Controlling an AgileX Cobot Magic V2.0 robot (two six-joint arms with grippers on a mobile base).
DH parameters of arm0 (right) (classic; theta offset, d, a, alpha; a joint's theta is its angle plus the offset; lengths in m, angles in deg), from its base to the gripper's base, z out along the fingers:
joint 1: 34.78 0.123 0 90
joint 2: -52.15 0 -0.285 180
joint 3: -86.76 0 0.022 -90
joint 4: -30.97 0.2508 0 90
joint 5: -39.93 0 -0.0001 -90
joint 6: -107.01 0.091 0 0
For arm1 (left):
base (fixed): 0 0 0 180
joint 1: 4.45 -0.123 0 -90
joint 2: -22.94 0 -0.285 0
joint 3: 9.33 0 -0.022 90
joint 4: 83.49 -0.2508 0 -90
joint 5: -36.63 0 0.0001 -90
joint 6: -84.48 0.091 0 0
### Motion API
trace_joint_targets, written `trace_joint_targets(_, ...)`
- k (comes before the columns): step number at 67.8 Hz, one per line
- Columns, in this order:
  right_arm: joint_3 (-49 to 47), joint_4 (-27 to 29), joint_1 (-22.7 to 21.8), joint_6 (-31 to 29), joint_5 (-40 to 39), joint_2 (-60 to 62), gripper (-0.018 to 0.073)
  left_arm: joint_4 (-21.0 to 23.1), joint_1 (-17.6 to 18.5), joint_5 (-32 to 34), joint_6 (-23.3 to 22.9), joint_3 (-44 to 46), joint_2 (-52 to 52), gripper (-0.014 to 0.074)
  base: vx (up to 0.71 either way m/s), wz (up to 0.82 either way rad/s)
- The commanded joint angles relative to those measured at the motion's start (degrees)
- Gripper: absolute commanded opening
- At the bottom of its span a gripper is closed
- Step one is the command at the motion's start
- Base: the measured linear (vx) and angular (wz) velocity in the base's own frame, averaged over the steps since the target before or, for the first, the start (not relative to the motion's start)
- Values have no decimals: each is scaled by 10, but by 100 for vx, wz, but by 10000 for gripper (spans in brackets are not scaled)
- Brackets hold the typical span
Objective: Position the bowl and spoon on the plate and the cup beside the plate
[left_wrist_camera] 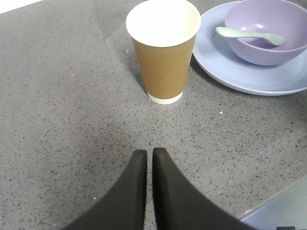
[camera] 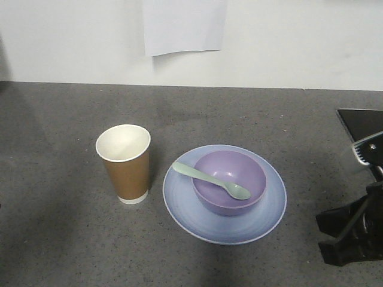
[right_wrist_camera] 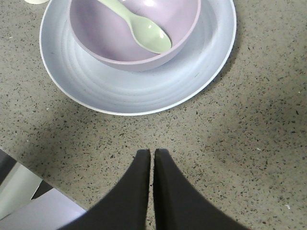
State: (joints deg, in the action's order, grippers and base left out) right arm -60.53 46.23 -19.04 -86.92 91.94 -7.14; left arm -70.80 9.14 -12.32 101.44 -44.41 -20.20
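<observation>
The pale blue plate (camera: 270, 207) lies on the grey counter with the lavender bowl (camera: 230, 183) standing on it. The mint-green spoon (camera: 210, 180) rests across the bowl, scoop inside, handle over the left rim. The brown paper cup (camera: 124, 163) stands upright just left of the plate. In the left wrist view my left gripper (left_wrist_camera: 149, 152) is shut and empty, short of the cup (left_wrist_camera: 163, 50), with the plate (left_wrist_camera: 242, 79) and bowl (left_wrist_camera: 266, 31) beyond to the right. My right gripper (right_wrist_camera: 152, 152) is shut and empty to the right of the plate (right_wrist_camera: 129, 91), bowl (right_wrist_camera: 115, 40) and spoon (right_wrist_camera: 140, 26).
A white sheet of paper (camera: 184, 25) hangs on the back wall. A black panel (camera: 361, 122) and part of the right arm (camera: 354, 227) sit at the right edge of the front view. The counter's near edge (right_wrist_camera: 29, 196) shows by the right gripper.
</observation>
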Motion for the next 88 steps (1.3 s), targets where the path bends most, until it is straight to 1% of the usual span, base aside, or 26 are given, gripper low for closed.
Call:
trace_joint_targets(1, -16, 7, -2, -5, -17, 7, -8, 9, 3, 40, -6, 14, -1, -8, 0, 0)
trace_joint_targets(27, -16, 7, -2, -5, -10, 7, -8, 9, 3, 39, -5, 14, -1, -8, 0, 0)
trace_joint_targets(32, -16, 7, -2, -5, -10, 7, -8, 6, 15, 41, -5, 14, -1, -8, 0, 0)
trace_joint_targets(37, -16, 7, -2, -5, -10, 7, -8, 4, 19, 58, -5, 1, 4, -8, 0, 0)
trace_joint_targets(42, -16, 7, -2, -5, -10, 7, -8, -22, 5, 96, -5, -19, 28, -8, 0, 0)
trace_joint_targets(48, -16, 7, -2, -5, -10, 7, -8, -25, -17, 145, -12, -67, 76, -8, 0, 0)
trace_joint_targets(58, -16, 7, -2, -5, -10, 7, -8, -28, -55, 296, -42, -185, 180, -8, 0, 0)
trace_joint_targets(62, -16, 7, -2, -5, -10, 7, -8, -43, -68, 342, -73, -236, 217, -8, 0, 0)
trace_joint_targets(64, -16, 7, -2, -5, -10, 7, -8, -57, -76, 362, -101, -257, 239, -8, 0, 0)
trace_joint_targets(71, -16, 7, -2, -5, -11, 7, -8, -139, -90, 400, -190, -320, 296, -8, 0, 0)
trace_joint_targets(74, -16, 7, -2, -5, -11, 7, -8, -158, -92, 412, -215, -341, 313, -8, 0, 0)
trace_joint_targets(77, -16, 7, -2, -5, -11, 7, -8, -162, -92, 426, -225, -363, 330, -8, 0, 0)
trace_joint_targets(81, -16, 7, -2, -5, -10, 7, -8, -158, -92, 453, -225, -387, 344, -8, 0, 0)
trace_joint_targets(87, -16, 7, -2, -5, -10, 7, -8, -148, -92, 517, -224, -425, 359, -8, 0, 0)
trace_joint_targets(88, -16, 7, -2, -5, -10, 7, -8, -145, -92, 519, -223, -426, 362, -8, 0, 0)
